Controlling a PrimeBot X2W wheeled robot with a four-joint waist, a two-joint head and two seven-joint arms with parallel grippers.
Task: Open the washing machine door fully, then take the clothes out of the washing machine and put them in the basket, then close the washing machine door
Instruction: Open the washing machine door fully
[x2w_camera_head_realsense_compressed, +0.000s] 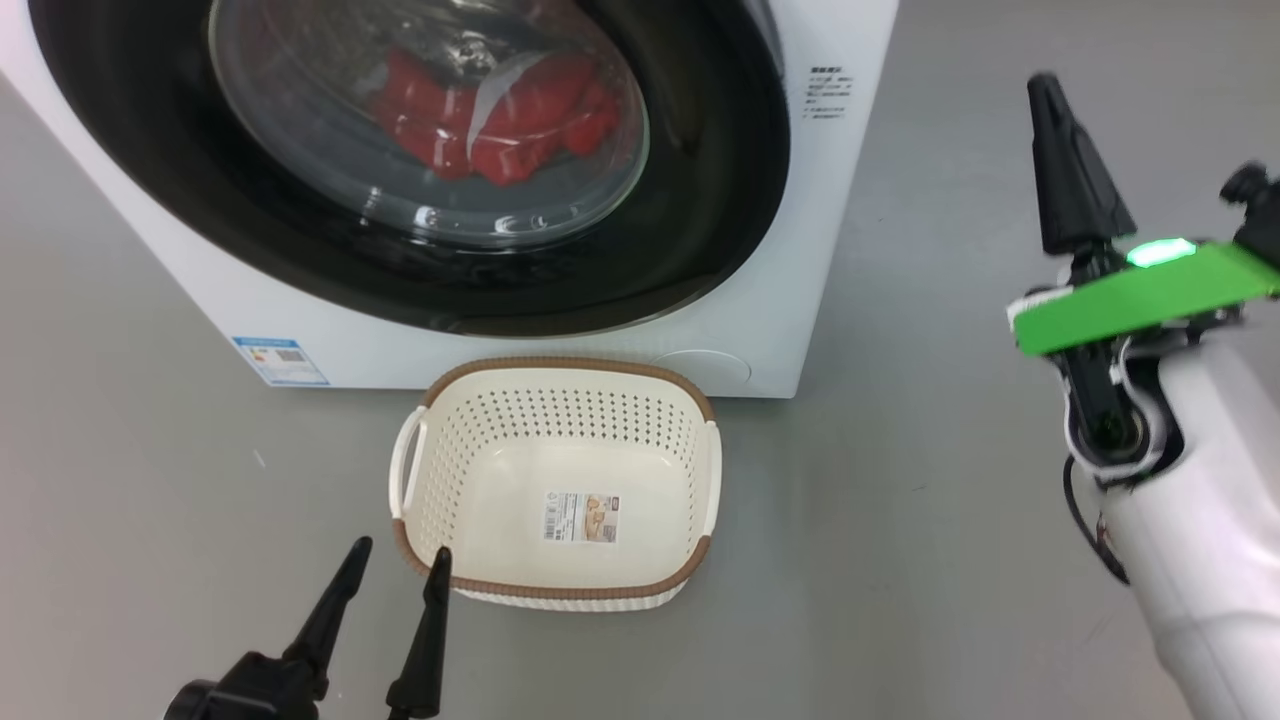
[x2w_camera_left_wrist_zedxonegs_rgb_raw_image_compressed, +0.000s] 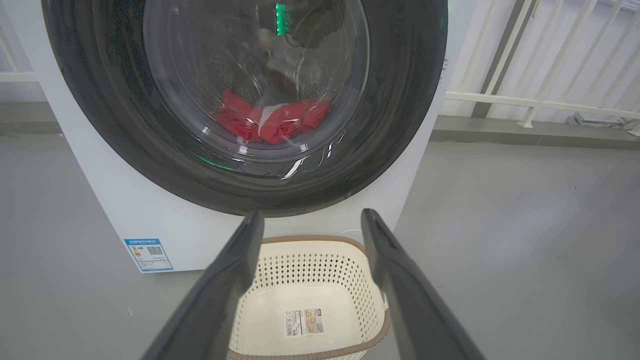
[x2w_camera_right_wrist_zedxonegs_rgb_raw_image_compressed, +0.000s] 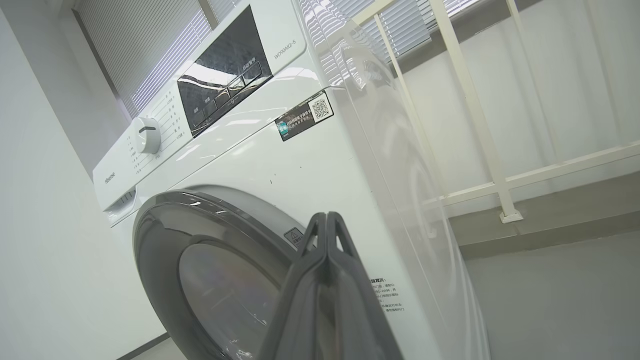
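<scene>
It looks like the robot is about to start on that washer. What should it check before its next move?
1. Washing machine door open: not ok, it sits shut against the washing machine.
2. Clothes inside: ok, red fabric shows behind the glass.
3. Basket ready: ok, it is empty and stands on the floor just in front of the machine.
4. Right gripper free: ok, shut on nothing, raised to the right of the machine and apart from the door.
5. Left gripper free: ok, open, by the basket's near rim.
6. Where the door's handle is: cannot tell.
</scene>
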